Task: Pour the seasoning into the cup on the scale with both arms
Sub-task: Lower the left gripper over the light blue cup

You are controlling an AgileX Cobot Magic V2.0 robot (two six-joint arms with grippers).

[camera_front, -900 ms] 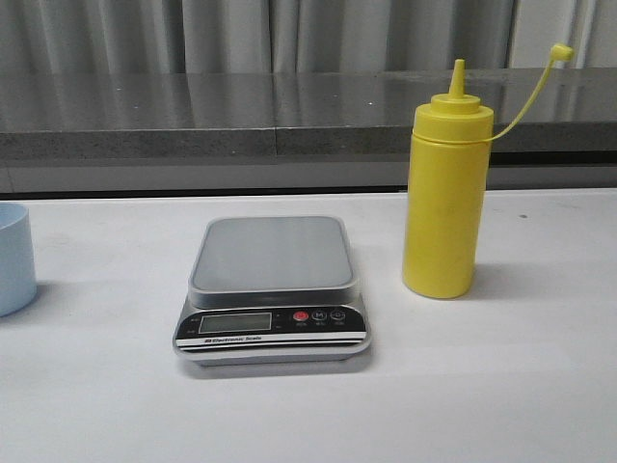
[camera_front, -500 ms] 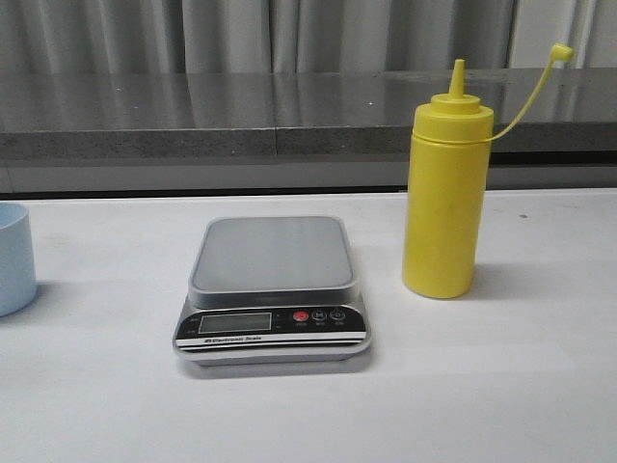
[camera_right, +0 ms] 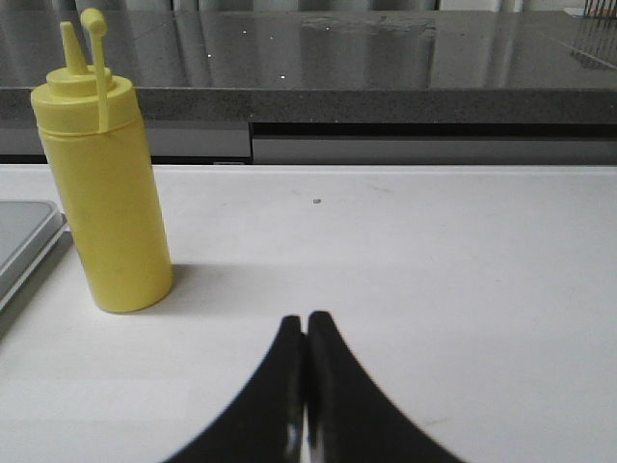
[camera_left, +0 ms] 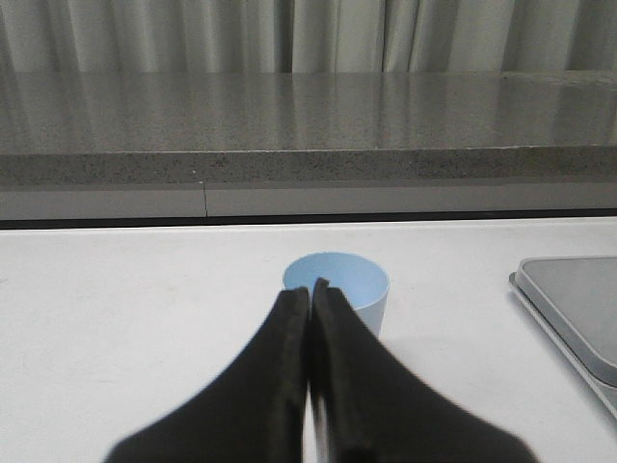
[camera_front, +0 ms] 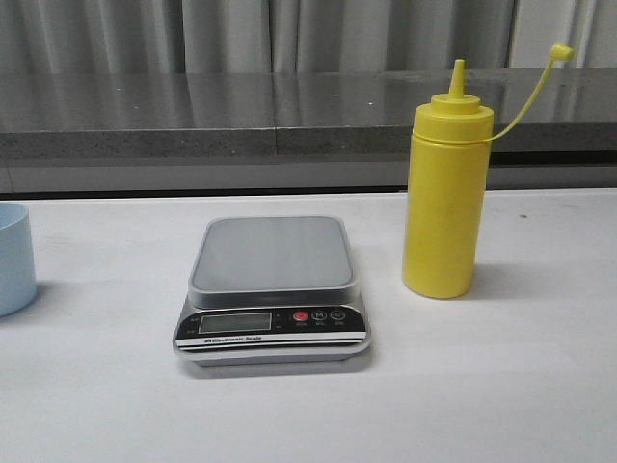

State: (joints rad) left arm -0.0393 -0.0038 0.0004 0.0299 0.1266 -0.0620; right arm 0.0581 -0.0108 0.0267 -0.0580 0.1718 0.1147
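Observation:
The yellow seasoning bottle (camera_front: 442,203) stands upright on the white table, right of the scale (camera_front: 272,287); its cap hangs on a thin tether. The scale's platform is bare. The light blue cup (camera_front: 13,258) stands at the far left edge of the front view, cut off by the frame. In the left wrist view my left gripper (camera_left: 310,286) is shut and empty, with the cup (camera_left: 349,285) just beyond its tips. In the right wrist view my right gripper (camera_right: 306,317) is shut and empty, off to the side of the bottle (camera_right: 104,183). Neither gripper shows in the front view.
A grey stone ledge (camera_front: 241,125) runs along the back of the table with curtains behind it. The scale's corner shows in the left wrist view (camera_left: 574,313) and in the right wrist view (camera_right: 21,241).

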